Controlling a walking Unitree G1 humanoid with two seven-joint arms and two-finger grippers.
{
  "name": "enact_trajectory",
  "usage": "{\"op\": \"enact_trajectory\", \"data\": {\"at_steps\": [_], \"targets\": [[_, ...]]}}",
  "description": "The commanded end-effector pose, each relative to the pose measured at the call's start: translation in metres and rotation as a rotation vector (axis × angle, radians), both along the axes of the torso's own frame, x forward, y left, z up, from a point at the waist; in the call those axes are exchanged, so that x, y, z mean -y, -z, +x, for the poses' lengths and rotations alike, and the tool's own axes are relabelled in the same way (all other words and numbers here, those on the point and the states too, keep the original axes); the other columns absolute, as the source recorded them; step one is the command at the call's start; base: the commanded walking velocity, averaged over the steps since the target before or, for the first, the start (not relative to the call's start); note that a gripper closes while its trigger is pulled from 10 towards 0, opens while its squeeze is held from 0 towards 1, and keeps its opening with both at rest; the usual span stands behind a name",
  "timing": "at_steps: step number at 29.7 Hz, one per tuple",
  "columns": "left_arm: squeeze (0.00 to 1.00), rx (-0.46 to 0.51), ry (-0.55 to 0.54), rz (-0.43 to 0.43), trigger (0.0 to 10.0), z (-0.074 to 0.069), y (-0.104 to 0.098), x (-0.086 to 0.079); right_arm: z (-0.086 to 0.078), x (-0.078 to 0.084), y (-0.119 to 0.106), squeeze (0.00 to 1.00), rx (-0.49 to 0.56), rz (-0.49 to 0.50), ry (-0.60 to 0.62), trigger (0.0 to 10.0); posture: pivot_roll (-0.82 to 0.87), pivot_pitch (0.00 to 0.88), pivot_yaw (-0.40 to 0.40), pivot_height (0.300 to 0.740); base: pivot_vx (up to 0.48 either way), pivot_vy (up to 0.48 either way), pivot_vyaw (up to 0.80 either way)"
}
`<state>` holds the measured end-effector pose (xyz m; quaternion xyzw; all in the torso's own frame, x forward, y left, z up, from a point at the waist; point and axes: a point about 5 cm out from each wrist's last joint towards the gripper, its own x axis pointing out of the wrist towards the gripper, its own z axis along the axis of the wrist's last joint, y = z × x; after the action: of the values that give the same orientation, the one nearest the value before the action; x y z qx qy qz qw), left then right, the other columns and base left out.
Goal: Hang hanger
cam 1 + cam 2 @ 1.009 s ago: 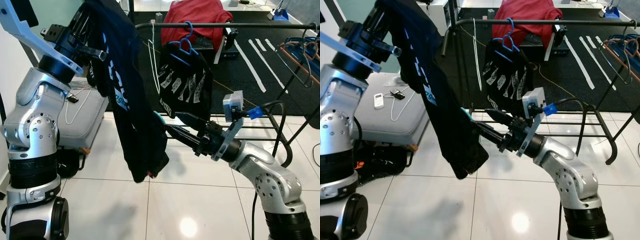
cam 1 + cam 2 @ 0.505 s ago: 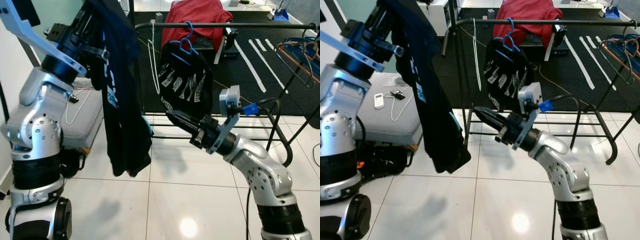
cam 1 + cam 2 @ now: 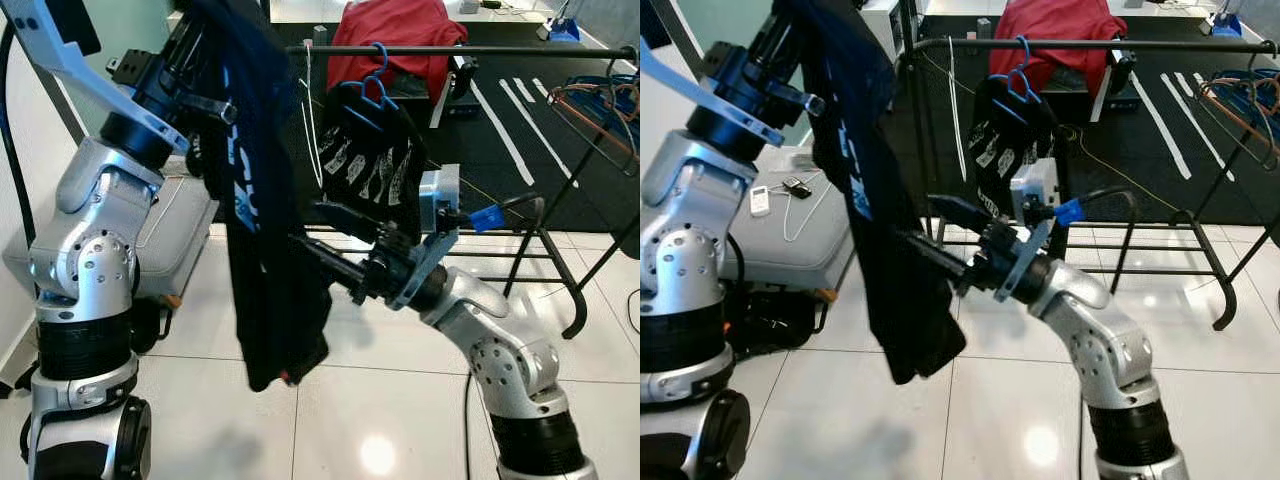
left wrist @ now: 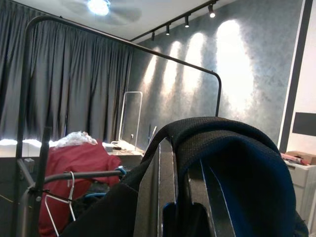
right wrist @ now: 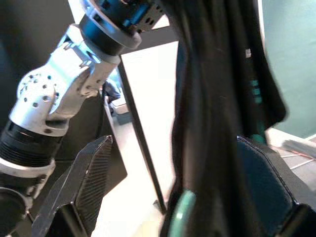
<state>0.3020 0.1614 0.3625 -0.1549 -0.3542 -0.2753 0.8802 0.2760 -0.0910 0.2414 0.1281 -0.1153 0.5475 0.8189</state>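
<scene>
A black shirt with blue lettering [image 3: 265, 200] hangs from my raised left gripper [image 3: 212, 105] at the upper left. In the left wrist view the fingers [image 4: 165, 173] lie close together under the draped cloth, with the dark cloth pinched between them. My right gripper [image 3: 315, 232] reaches in from the right, open, with its fingertips against the hanging shirt. In the right wrist view its fingers [image 5: 84, 177] stand wide apart around the dark cloth, and a teal hanger piece [image 5: 181, 210] shows below. The black clothes rail [image 3: 480, 50] runs behind.
On the rail hang a printed black shirt [image 3: 375, 150] on a blue hanger [image 3: 377, 60] and a white wire hanger [image 3: 310, 120]; a red garment [image 3: 395, 25] lies behind it. More hangers [image 3: 600, 100] are at the far right. A grey case [image 3: 185, 230] stands on the white tile floor behind my left arm.
Half a second ago the right gripper was clear of the dark shirt; it has pushed left into the cloth again. The shirt's lower part has swung toward it.
</scene>
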Motion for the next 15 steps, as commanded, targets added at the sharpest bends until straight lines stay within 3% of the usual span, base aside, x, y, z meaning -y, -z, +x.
{"op": "enact_trajectory", "data": {"at_steps": [1, 5, 6, 11, 12, 15], "targets": [[0.0, 0.045, 0.009, -0.005, 10.0, -0.006, -0.009, 0.003, -0.004, -0.002, -0.001, 1.0, 0.0, 0.005, -0.015, 10.0, -0.12, 0.13, 0.038, 0.74, 0.0, 0.0, 0.0], [0.0, 0.046, 0.011, -0.008, 10.0, -0.007, -0.009, 0.005, -0.003, -0.014, 0.008, 1.0, -0.011, -0.114, 0.015, 10.0, -0.12, 0.131, 0.033, 0.74, 0.0, 0.0, 0.0], [0.0, 0.048, 0.015, -0.013, 10.0, -0.008, -0.009, 0.005, 0.001, -0.017, 0.014, 0.0, -0.035, -0.158, 0.052, 10.0, -0.12, 0.131, 0.033, 0.74, 0.0, 0.0, 0.0], [0.0, 0.049, 0.018, -0.016, 10.0, -0.008, -0.009, 0.007, 0.007, -0.021, 0.024, 0.0, -0.062, -0.224, 0.102, 10.0, -0.12, 0.132, 0.031, 0.74, 0.0, 0.0, 0.0], [0.0, 0.048, 0.017, -0.016, 10.0, -0.008, -0.009, 0.007, 0.008, -0.022, 0.026, 0.0, -0.068, -0.234, 0.114, 2.5, -0.12, 0.132, 0.031, 0.74, 0.0, 0.0, 0.0], [0.0, 0.048, 0.015, -0.016, 10.0, -0.009, -0.009, 0.007, 0.009, -0.022, 0.027, 0.0, -0.073, -0.24, 0.129, 2.0, -0.12, 0.133, 0.029, 0.74, 0.0, 0.0, 0.0]]}}
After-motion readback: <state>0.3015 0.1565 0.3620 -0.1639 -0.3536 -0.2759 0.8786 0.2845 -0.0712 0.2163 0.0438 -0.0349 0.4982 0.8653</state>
